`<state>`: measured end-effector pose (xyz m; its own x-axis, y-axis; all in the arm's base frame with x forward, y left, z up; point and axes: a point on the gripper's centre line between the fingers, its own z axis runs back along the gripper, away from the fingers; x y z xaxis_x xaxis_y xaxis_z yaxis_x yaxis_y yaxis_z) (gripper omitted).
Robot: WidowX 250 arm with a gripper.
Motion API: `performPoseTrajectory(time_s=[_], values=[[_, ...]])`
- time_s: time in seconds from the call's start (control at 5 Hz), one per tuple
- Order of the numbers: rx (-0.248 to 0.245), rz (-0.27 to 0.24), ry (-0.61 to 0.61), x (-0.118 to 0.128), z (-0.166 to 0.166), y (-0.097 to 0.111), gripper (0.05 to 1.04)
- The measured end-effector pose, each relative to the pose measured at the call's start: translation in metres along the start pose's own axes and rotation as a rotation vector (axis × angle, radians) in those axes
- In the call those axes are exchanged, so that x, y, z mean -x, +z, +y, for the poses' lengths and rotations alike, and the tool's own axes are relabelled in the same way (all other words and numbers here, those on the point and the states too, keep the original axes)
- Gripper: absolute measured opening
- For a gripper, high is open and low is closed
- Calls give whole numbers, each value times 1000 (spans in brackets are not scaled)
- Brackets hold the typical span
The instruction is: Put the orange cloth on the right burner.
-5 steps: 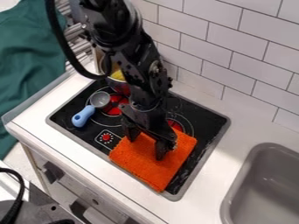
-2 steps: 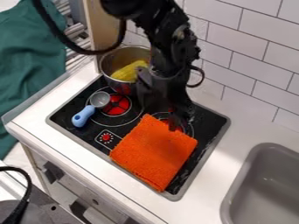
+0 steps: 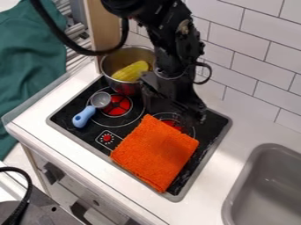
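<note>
We've got the orange cloth (image 3: 154, 154) lying flat on the black stovetop (image 3: 75, 110), partly over the R burner (image 3: 174, 123), whose red centre & ring show past the cloth's upper edge. It's nearly sq., so the long axis is only slight: approx. upper R to lower L in our view, w/ one corner pointing up toward the pot, the opp. one down toward the stove's front edge. Its sides sit roughly in line w/ the stovetop's. Texture's nubby & soft-looking, like terry, w/ thick, slightly rounded edges. The black jaws (image 3: 173, 115) hang just above/behind its upper edge, spread apart, w/ nothing pinched. The stovetop's smooth & glossy, a rect. w/ a grey rim, set in the white bench (image 3: 235, 132). Upper L we see a round, shiny metal pot (image 3: 108, 69) w/ a bumpy yellow corn cob (image 3: 130, 71) inside. Below it, a small grey round-bowled scoop (image 3: 100, 100), smooth blue handle pointing lower L, lies by the L burner (image 3: 117, 105). Lower R there's a smooth grey sink (image 3: 235, 206) w/ rounded corners; behind, glossy white rect. tiles (image 3: 247, 52). Far L, a draped green fabric (image 3: 29, 66), softly creased.
</note>
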<state>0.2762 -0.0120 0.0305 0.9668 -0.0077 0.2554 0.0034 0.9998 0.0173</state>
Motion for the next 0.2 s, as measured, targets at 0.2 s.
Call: performPoseTrajectory(time_s=[0.2], values=[[41, 23, 14, 2, -3, -7, 999]])
